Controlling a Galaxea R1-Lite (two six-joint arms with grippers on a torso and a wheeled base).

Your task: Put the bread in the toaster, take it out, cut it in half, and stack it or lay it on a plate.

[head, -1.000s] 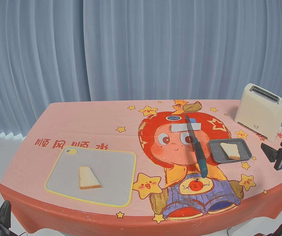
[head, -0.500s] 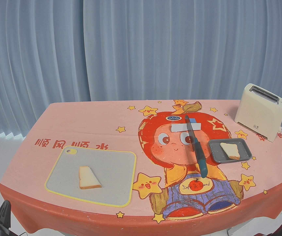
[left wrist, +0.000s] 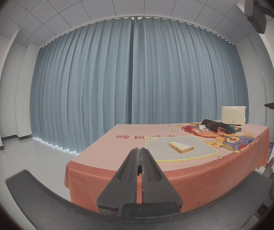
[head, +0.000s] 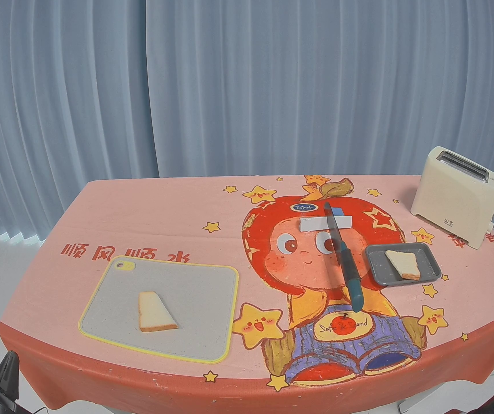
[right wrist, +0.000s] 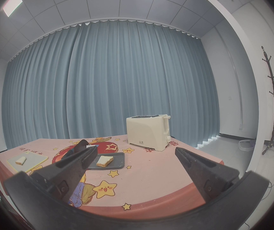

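Bread apparently well beyond right claw

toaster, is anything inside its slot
No bread sticks out of the toaster; its top slot looks dark and the bottom is hidden. One bread piece lies on the grey tray, another piece on the cutting board.

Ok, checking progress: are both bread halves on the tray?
No, one bread half lies on the tray, the other half on the board.
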